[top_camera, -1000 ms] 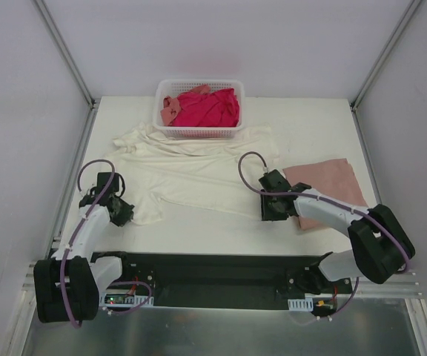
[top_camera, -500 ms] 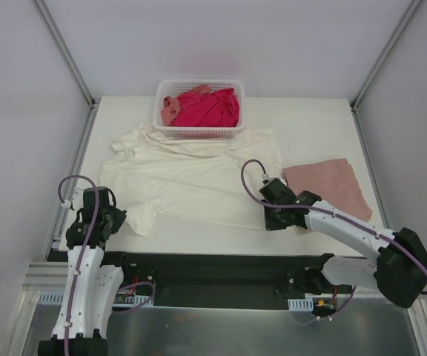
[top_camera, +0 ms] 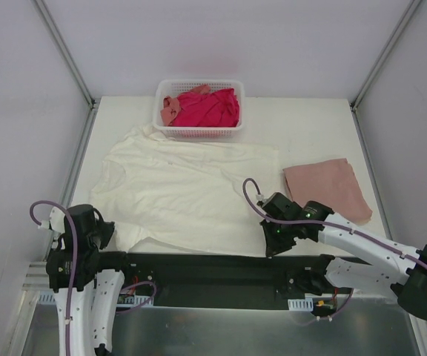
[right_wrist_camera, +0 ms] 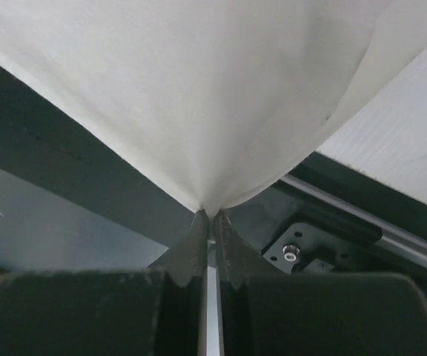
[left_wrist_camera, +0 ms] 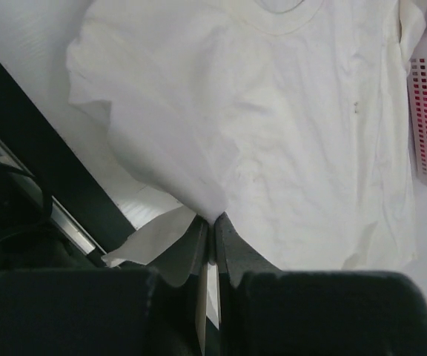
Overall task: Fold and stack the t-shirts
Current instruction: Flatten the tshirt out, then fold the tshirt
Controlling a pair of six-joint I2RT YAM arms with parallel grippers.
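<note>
The white bench (top_camera: 310,126) is mostly taken up by the cream t-shirt (top_camera: 184,193), which lies spread out across the middle. Its far edge runs up against the front of the basket and its near edge reaches the bench's front lip. To its right, just beside it, a dusty pink t-shirt (top_camera: 326,189) lies folded into a flat rectangle. The white lattice basket (top_camera: 199,133) sits at the back, holding a crumpled magenta-red t-shirt (top_camera: 210,107) with a salmon t-shirt (top_camera: 170,110) tucked in at its left. The left hand (left_wrist_camera: 212,228) is pressed together, pinching the cream shirt's near-left edge. The right hand (right_wrist_camera: 210,219) pinches the near-right corner, with the cloth drawn up into a peak.
</note>
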